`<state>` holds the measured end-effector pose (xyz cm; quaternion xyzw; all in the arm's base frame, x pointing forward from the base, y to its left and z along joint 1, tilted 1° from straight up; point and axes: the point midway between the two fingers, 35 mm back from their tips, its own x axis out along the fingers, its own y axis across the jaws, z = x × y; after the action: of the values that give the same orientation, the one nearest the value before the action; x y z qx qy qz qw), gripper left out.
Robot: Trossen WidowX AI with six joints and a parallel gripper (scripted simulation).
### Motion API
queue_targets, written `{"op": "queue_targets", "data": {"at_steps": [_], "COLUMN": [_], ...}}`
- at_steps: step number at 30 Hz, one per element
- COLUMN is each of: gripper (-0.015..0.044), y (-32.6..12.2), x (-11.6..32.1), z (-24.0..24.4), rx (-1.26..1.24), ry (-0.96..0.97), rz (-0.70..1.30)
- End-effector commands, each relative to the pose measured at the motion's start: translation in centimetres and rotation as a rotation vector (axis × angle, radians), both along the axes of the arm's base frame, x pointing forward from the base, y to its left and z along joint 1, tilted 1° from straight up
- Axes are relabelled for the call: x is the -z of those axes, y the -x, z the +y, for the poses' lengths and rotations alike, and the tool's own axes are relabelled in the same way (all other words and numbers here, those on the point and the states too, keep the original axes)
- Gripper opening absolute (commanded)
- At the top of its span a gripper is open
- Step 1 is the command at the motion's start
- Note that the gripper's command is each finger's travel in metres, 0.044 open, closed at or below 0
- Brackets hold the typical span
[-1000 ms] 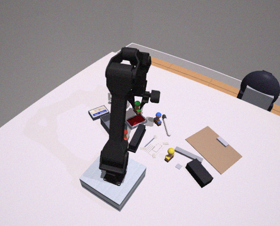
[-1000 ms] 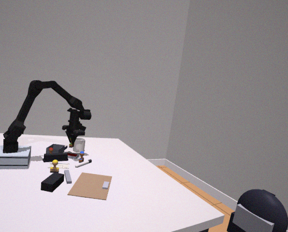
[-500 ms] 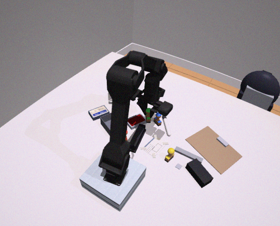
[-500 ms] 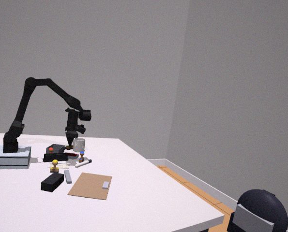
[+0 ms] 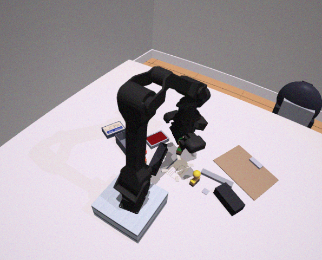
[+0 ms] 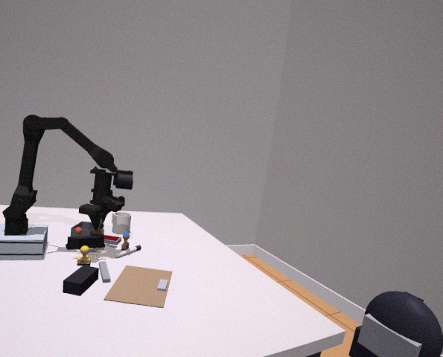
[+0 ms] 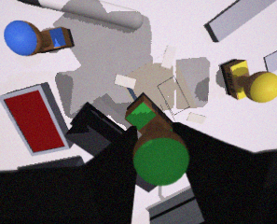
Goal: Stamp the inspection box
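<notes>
My gripper (image 5: 180, 142) (image 6: 99, 225) (image 7: 155, 130) is shut on the green-topped stamp (image 5: 179, 150) (image 7: 161, 161), which also shows in the exterior view (image 6: 97, 232). It holds the stamp above the bench, beside the card's box in the wrist view. The stamp's printing face is hidden. The pale card (image 7: 147, 75) lies with small tape pieces at its edges, partly in arm shadow. The thin outlined box (image 7: 166, 101) on it shows plain beige inside. The red ink pad (image 5: 157, 137) (image 6: 112, 239) (image 7: 35, 121) lies left of the card in the wrist view.
A yellow stamp (image 5: 196, 174) (image 6: 84, 249) (image 7: 265, 87) stands near the card. A blue stamp (image 6: 126, 235) (image 7: 20, 37), a white marker (image 6: 128, 251) (image 7: 105, 14), a long black block (image 5: 158, 159) (image 6: 84, 242), a red stamp (image 6: 78, 230) and a mug (image 6: 121, 223) are nearby.
</notes>
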<state>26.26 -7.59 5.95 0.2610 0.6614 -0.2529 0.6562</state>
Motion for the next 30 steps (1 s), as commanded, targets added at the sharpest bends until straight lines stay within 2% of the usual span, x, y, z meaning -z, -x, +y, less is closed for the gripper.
{"op": "queue_targets", "data": {"at_steps": [1,5,30], "gripper": [0.0000,0.0000,0.0000], "y": [1.7,2.7,2.6], "x": [0.1,0.2,1.7], "z": [-1.3,-1.9,-2.0], "rx": [0.153,0.237,0.238], "ry": [0.004,0.004,0.004], "rz": [0.000,0.002,0.001]}}
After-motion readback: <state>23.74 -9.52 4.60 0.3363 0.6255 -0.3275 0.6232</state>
